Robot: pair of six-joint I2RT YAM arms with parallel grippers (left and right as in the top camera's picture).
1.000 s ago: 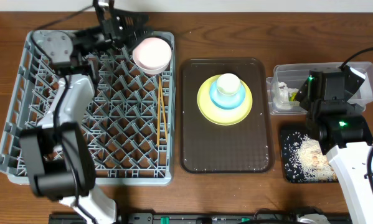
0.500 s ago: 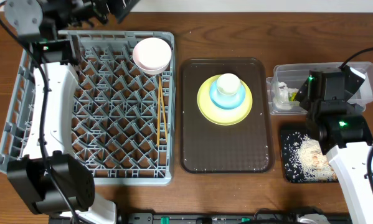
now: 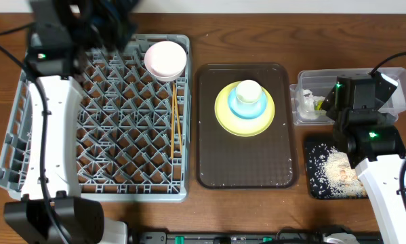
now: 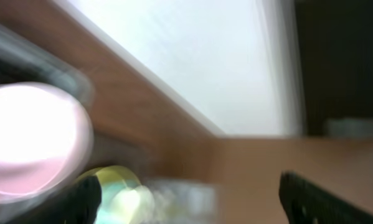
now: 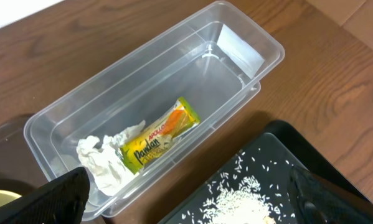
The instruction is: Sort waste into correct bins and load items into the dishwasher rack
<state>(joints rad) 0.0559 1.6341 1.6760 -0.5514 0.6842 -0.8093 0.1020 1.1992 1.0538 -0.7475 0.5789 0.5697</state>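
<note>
Left hand hangs wide open, empty, left of the white bowl in the dishwasher rack; right hand, equally open, over the clear tub. Whitish cup in light blue bowl on yellow plate looks next: grip its sides squarely.

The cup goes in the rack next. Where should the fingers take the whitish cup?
Probably across its round wall, coming down from above: the whitish cup stands in the light blue bowl on the yellow plate, sides free all round. Which end faces up, I cannot tell.
</note>
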